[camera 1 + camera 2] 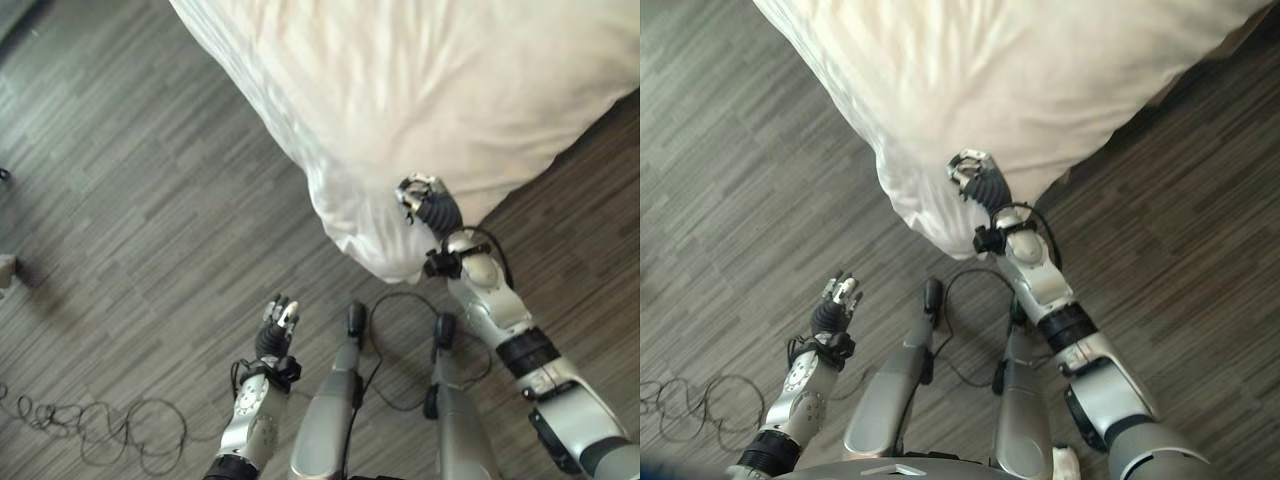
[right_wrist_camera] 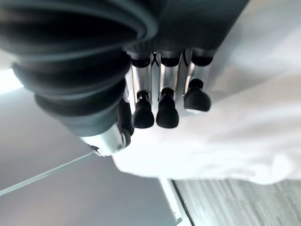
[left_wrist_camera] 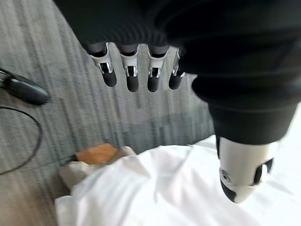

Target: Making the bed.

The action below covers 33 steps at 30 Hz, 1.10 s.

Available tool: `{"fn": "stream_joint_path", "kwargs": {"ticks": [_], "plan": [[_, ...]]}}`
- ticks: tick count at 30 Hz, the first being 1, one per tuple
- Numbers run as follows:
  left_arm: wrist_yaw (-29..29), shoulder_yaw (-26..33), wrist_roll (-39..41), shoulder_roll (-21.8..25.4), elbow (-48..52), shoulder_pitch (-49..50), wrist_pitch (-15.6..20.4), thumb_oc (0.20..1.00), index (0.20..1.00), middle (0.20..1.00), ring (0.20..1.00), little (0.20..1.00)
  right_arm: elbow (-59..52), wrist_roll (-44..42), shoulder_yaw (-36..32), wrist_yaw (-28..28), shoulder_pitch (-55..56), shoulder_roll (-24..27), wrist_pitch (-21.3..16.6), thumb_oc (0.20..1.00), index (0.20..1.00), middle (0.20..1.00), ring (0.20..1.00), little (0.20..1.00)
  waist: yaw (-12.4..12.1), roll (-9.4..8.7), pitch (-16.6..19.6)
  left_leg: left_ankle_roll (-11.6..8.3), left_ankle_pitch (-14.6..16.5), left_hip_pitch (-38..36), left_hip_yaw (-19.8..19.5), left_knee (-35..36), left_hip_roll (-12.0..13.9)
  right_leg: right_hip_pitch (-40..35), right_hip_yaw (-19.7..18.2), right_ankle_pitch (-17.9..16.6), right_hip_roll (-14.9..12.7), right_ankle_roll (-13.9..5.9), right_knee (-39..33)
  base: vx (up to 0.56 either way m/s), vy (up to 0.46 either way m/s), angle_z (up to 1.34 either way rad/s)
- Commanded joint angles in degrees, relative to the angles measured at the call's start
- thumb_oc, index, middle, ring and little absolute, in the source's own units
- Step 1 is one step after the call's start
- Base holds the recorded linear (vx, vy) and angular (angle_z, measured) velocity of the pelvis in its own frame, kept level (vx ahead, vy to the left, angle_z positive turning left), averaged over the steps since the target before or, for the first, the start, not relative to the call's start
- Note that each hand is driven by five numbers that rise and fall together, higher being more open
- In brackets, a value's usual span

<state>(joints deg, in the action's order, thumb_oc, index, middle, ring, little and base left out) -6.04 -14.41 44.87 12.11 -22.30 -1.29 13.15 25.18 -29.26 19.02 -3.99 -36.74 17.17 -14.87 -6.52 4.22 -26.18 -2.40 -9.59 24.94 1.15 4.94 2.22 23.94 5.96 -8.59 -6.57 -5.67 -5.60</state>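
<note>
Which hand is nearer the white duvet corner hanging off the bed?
The right hand. It is up against the white duvet near its drooping corner, fingers curled, though no grip on the cloth is visible. The left hand is over the wooden floor, apart from the duvet, fingers relaxed.

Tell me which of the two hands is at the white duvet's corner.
The right hand, at the hanging corner of the white duvet. The left hand hangs over bare floor, apart from it.

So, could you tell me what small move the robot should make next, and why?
Probably open the right hand at the white duvet corner. Its fingers sit at the hanging corner with nothing visibly pinched between them, so opening them likely comes next. The left hand hangs open over the floor, apart from the cloth.
</note>
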Motion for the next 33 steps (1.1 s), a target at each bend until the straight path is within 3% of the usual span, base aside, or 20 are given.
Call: {"fn": "stream_joint_path", "kwargs": {"ticks": [1,5,9,11,14,15,21,27,30,33], "plan": [[-1.25,0.71,1.31,0.09,0.55,-4.31,2.15,1.000,1.000,1.000,1.000,1.000,0.67,-7.49,-5.65,-4.73,4.70,-4.95,-1.81,0.200,0.200,0.200,0.200,0.200,0.21,0.03,0.46,0.15,0.30,-2.09,1.80,-0.10,-2.18,-1.84,0.97,-0.89,-1.03,-2.05,3.67,0.00,0.000,0.00],[-2.20,1.38,1.31,-0.66,-0.24,-5.43,2.52,1.000,1.000,1.000,1.000,1.000,2.89,-10.82,-6.50,-3.28,11.46,-7.44,-1.91,0.200,0.200,0.200,0.200,0.200,1.68,-0.41,-0.26,0.25,0.32,-1.96,2.03,-0.08,-2.23,-1.26,0.61,-0.94,-1.09,-2.08,4.12,0.01,0.023,0.00],[-2.38,2.04,1.90,-1.00,-0.24,-5.07,3.01,1.000,1.000,1.000,1.000,1.000,24.13,-15.17,-12.65,-5.02,13.71,-6.89,-1.60,0.200,0.200,0.200,0.200,0.200,2.48,-0.23,-1.07,0.32,1.03,-2.26,2.57,-0.27,-2.36,-1.21,0.17,-1.06,-1.20,-2.29,4.17,0.02,0.010,-0.06],[-1.07,1.96,0.15,-0.07,0.29,-4.76,2.92,1.000,1.000,1.000,1.000,1.000,37.18,-14.44,-18.95,-6.15,15.38,-3.04,0.75,0.200,0.200,0.200,0.200,0.200,2.89,0.33,-0.80,0.41,1.49,-2.99,2.44,-0.27,-2.54,-1.92,0.23,-0.56,-1.19,-2.38,4.18,0.04,0.028,-0.14],[0.30,5.26,-4.26,2.15,-0.84,-2.75,2.93,1.000,1.000,1.000,1.000,1.000,34.07,-8.88,-23.24,-5.84,26.15,2.31,1.35,0.200,0.200,0.200,0.200,0.200,5.32,-1.54,2.03,0.62,2.60,-6.58,2.58,-0.33,-2.12,-4.38,-0.28,1.07,-0.97,-2.30,5.75,0.11,-0.016,0.02],[0.10,6.05,-5.34,2.58,-1.71,-2.23,2.88,1.000,1.000,1.000,1.000,1.000,31.43,-8.21,-24.57,-5.88,28.64,2.67,1.22,1.000,1.000,1.000,1.000,1.000,5.77,-1.93,3.09,0.68,2.75,-7.63,2.70,-0.30,-1.96,-5.07,-0.40,1.59,-0.95,-2.21,6.47,0.14,-0.037,-0.04],[1.67,6.87,-11.83,2.78,-9.71,1.13,-0.20,1.000,1.000,1.000,1.000,1.000,17.49,-3.51,-26.74,-4.60,38.63,0.52,1.14,1.000,1.000,1.000,1.000,1.000,8.40,-3.85,10.33,1.48,5.42,-17.74,3.42,-0.75,-1.58,-12.85,-0.32,6.20,-1.16,-2.16,11.15,0.15,-0.041,-0.08],[3.73,5.84,-15.97,-0.27,-16.04,3.80,-3.29,1.000,1.000,1.000,1.000,1.000,17.84,0.88,-24.86,-3.72,42.24,-2.75,2.74,1.000,1.000,1.000,1.000,1.000,9.31,-5.10,18.33,1.79,7.58,-24.36,4.57,-1.50,-0.93,-19.59,-1.24,6.53,-0.72,-2.06,9.82,0.08,-0.047,-0.08],[3.86,3.77,-20.53,0.59,-14.59,5.31,-3.75,1.000,1.000,1.000,1.000,1.000,17.45,0.86,-23.99,-3.48,43.42,-4.20,3.07,1.000,1.000,1.000,1.000,1.000,9.85,-4.98,20.65,1.79,8.42,-26.50,5.56,-1.11,-0.27,-21.15,-2.03,6.67,-0.06,-2.03,8.74,0.07,-0.027,-0.18],[4.33,4.56,-19.75,0.67,-12.48,7.94,-4.33,1.000,1.000,1.000,1.000,1.000,16.01,-0.82,-24.18,-2.69,44.98,-5.26,3.21,1.000,1.000,1.000,1.000,1.000,9.90,-5.30,21.99,1.57,8.88,-27.46,5.74,-1.45,0.30,-22.30,-2.20,6.83,0.27,-1.91,8.42,0.09,-0.050,-0.25]]}}
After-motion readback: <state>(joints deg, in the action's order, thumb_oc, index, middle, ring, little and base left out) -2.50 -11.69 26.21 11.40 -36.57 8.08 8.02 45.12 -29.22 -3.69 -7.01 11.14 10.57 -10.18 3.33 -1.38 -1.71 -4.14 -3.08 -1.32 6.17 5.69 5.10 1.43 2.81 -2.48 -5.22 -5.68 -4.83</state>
